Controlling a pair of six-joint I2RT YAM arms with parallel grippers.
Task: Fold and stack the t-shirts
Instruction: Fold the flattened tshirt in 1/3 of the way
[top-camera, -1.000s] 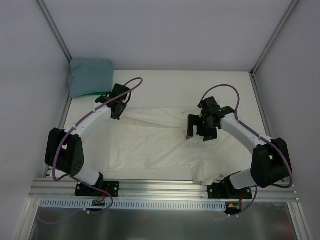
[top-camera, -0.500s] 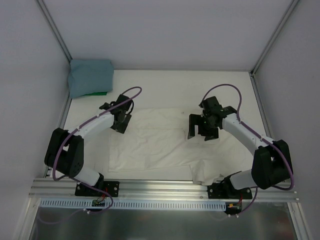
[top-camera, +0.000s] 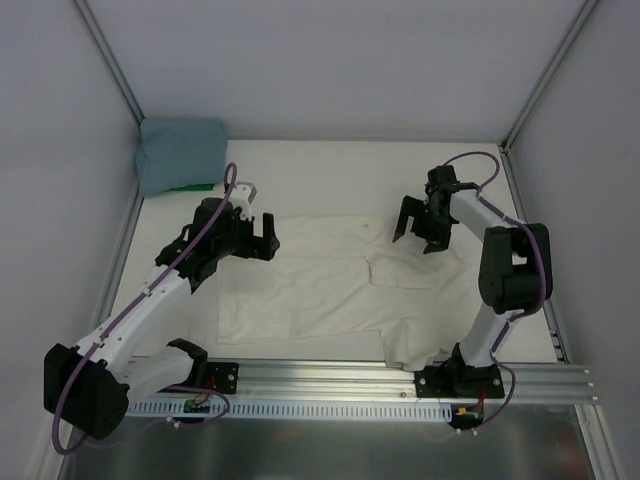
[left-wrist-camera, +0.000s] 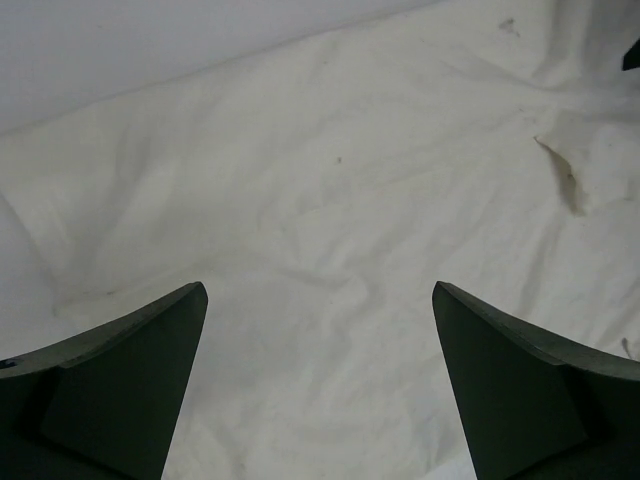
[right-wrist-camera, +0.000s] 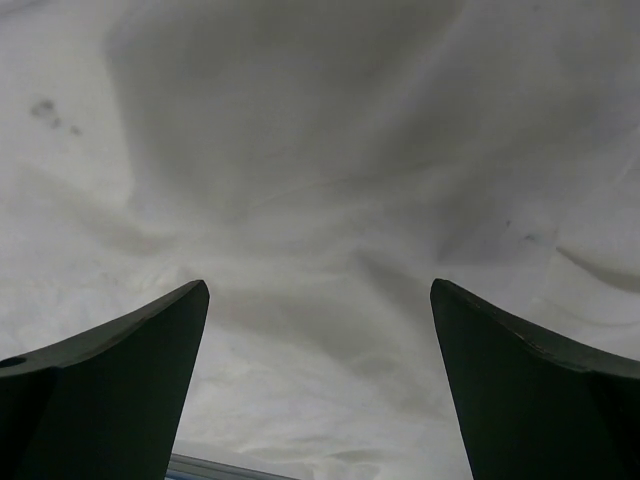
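The cream t-shirt (top-camera: 320, 285) lies spread flat across the middle of the table, with a sleeve hanging toward the front rail at the right. It fills the left wrist view (left-wrist-camera: 330, 200) and the right wrist view (right-wrist-camera: 320, 180). A folded teal-blue t-shirt (top-camera: 180, 152) rests in the far left corner. My left gripper (top-camera: 262, 238) hovers open over the cream shirt's upper left edge, nothing between its fingers. Open too, my right gripper (top-camera: 418, 228) stands above the shirt's upper right part, its jaws wide and empty.
Grey walls close in the table on three sides, with metal posts (top-camera: 110, 70) at the back corners. A metal rail (top-camera: 330, 375) carrying both arm bases runs along the near edge. Something green (top-camera: 190, 187) peeks out under the teal shirt.
My left gripper opened, let go of the shirt's corner and swung right and forward. My right gripper moved toward the back right. A small fold now lies on the shirt's right part.
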